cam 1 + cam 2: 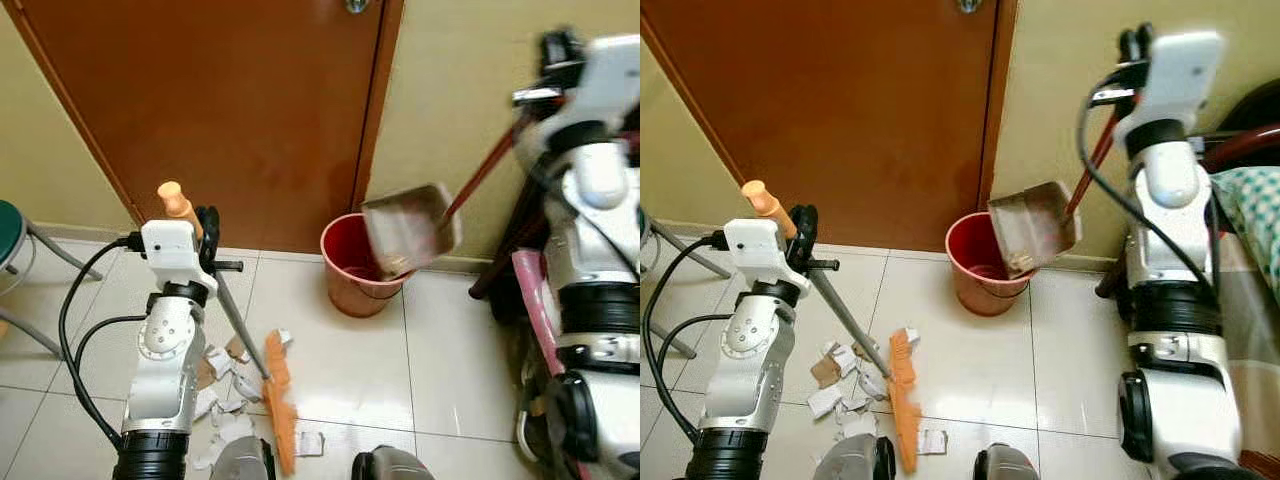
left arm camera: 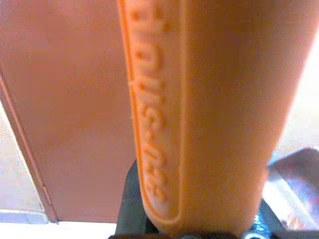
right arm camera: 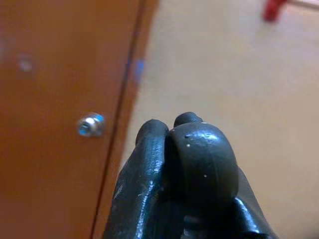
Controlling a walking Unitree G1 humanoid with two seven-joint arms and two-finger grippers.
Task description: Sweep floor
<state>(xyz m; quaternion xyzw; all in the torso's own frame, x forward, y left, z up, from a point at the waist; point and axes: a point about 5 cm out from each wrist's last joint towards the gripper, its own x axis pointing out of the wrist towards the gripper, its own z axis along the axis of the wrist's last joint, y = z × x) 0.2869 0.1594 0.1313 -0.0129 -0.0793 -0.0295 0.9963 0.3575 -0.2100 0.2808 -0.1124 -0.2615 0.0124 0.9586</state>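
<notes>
My left gripper [image 1: 205,228] is shut on the orange grip [image 2: 209,114] of a broom. Its grey shaft slants down to the orange broom head [image 1: 280,400] on the tiled floor. Torn paper and cardboard scraps [image 1: 222,390] lie in a heap beside the head. My right gripper [image 1: 1130,52] is raised high by the wall, shut on the red handle [image 1: 1095,150] of a metal dustpan [image 1: 1035,228]. The dustpan is tipped over a red bucket [image 1: 980,272], with a few scraps at its lower lip.
A brown door [image 1: 220,110] with a knob [image 3: 91,124] stands behind the bucket, with a cream wall [image 1: 450,90] to its right. A green stool [image 1: 12,235] stands at the left. A bed with a teal cover [image 1: 1252,205] lies on the right.
</notes>
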